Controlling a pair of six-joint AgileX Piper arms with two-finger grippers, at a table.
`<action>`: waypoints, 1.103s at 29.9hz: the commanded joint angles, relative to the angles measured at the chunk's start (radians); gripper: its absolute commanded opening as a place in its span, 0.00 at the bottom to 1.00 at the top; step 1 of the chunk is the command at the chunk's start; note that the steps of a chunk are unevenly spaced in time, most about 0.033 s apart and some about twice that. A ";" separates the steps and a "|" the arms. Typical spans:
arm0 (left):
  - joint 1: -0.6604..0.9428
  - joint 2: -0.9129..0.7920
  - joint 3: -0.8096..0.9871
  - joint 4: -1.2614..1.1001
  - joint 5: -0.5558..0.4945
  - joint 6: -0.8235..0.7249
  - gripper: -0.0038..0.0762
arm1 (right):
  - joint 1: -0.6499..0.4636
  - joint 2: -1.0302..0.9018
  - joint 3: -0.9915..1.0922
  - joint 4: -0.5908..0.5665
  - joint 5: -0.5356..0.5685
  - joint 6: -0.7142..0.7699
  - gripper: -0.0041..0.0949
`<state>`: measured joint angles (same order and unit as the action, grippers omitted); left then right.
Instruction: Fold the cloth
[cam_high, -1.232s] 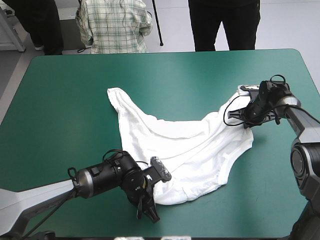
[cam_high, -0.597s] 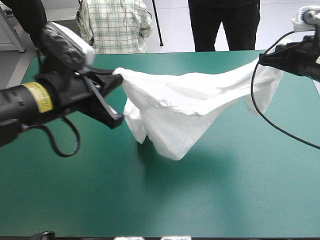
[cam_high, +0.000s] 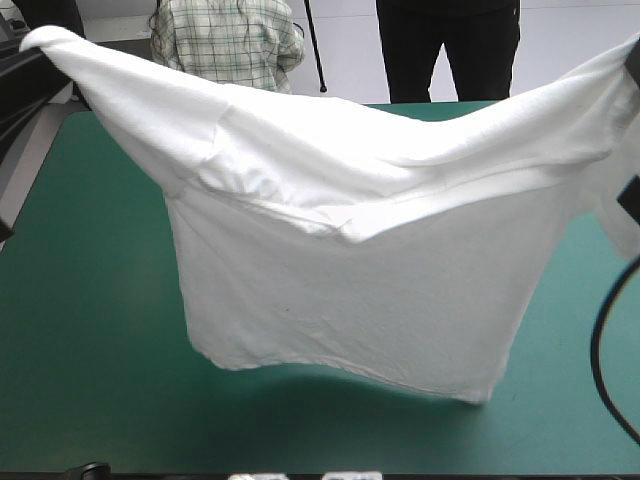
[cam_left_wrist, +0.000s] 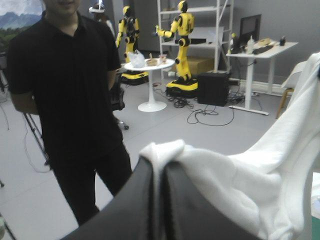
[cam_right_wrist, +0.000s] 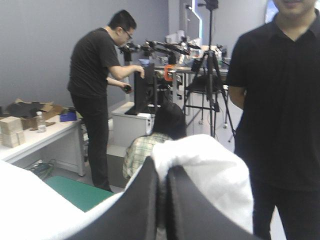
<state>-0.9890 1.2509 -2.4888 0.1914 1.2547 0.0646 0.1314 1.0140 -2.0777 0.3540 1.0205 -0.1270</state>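
Lab, cluttered workbenches, tripod, floor cables

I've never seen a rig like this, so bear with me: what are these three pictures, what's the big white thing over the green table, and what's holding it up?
This is a robot with two arms at a table with a teal-green cover. The wide picture comes from a camera above and behind the robot, looking down. The other two come from a camera on each wrist, looking along that arm's jaws into the room. The white short-sleeved T-shirt hangs spread in the air between the arms, and its lower edge seems clear of the table. The left arm's jaws, two curved black fingers, are shut on a bunched bit of shirt. The right arm's jaws, black fingers too, are shut on another.
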 joint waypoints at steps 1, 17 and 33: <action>-0.007 -0.009 -0.052 -0.091 -0.042 0.033 0.04 | 0.079 -0.031 -0.023 -0.018 -0.120 -0.016 0.02; -0.007 0.065 -0.017 0.147 -0.066 -0.001 0.04 | 0.123 0.039 -0.018 -0.172 -0.139 0.010 0.02; 0.286 0.399 0.191 0.322 -0.107 -0.207 0.04 | 0.123 0.418 -0.018 -0.272 -0.099 0.057 0.02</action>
<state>-0.7933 1.6536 -2.2910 0.5397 1.2424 -0.1110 0.2556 1.4062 -2.0733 0.1193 1.0074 -0.0709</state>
